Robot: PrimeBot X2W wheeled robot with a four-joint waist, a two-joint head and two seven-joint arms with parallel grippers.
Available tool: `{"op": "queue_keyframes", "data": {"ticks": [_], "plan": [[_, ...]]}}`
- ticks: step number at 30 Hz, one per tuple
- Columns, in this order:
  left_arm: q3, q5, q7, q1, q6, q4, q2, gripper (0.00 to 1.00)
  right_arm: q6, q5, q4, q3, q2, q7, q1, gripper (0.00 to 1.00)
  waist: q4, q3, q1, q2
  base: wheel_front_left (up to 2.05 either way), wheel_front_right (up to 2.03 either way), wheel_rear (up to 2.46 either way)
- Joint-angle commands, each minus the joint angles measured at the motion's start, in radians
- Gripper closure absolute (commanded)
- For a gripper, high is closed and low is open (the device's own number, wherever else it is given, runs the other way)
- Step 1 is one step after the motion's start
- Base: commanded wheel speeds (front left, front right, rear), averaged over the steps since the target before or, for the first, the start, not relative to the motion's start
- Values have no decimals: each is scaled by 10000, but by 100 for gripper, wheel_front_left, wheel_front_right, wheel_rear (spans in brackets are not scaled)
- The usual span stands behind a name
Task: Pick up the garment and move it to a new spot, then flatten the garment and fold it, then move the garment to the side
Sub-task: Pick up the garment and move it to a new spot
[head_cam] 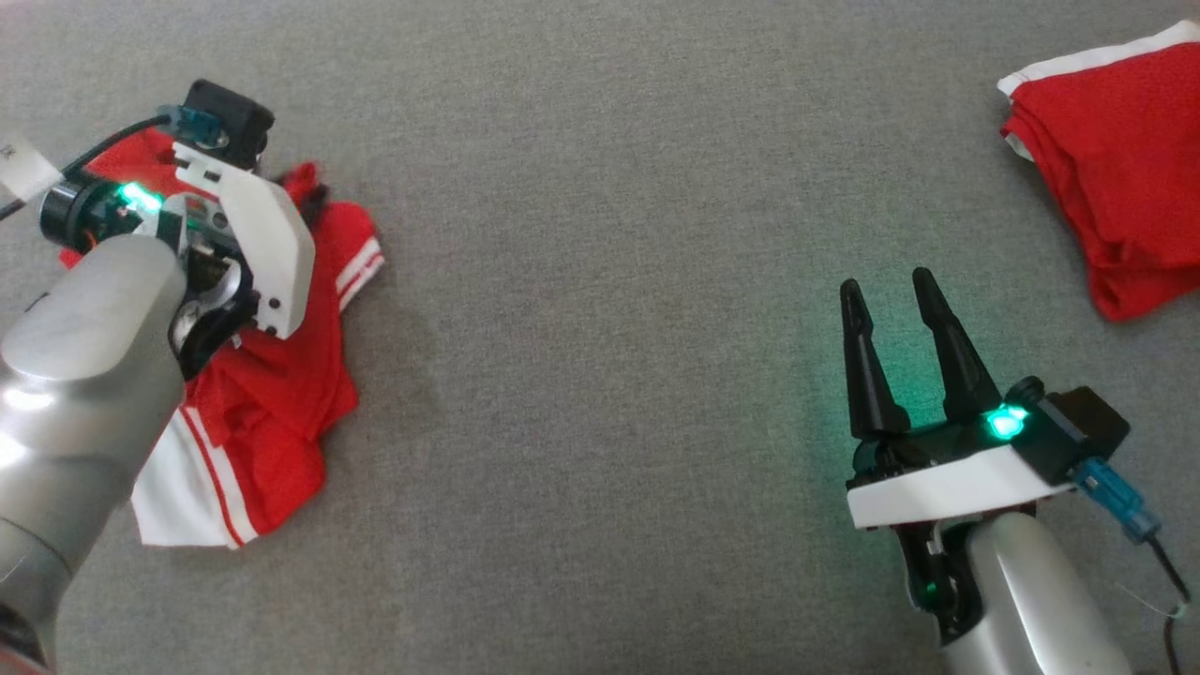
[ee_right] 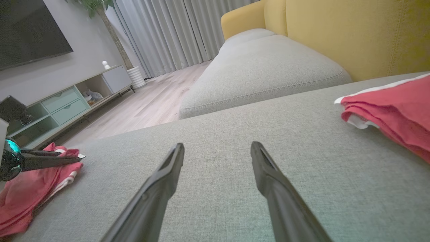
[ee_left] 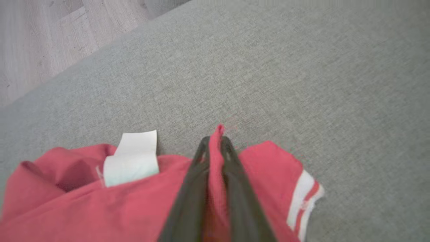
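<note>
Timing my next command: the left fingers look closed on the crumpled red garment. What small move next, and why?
Probably a short lift of the left gripper. A ridge of the crumpled garment sits pinched between its fingers, the rest lies bunched on the grey cushion, and the right gripper stands open, well apart. A small lift would test the grip.

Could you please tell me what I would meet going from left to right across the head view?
The crumpled red garment with white stripes → the right gripper, fingers pointing up → the folded red garment at the right edge.
</note>
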Motion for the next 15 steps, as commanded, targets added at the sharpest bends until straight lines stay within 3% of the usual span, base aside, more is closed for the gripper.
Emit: {"op": "queue_keyframes", "data": {"ticks": [1,7,15], "plan": [[352,-116,-152,-535,18,-63,306,100,-7,55,-232,244,-35,-107,-22,0,-5,-65,0,0,0,0,0],[792,-500,-1710,-689,18,-429,-36,100,-7,85,-70,274,-35,-107,56,0,-51,-482,0,0,0,0,0],[1398,-936,-2974,-1124,88,-1155,-369,100,-7,159,125,245,-35,-107,177,0,-176,-1067,0,0,0,0,0]]}}
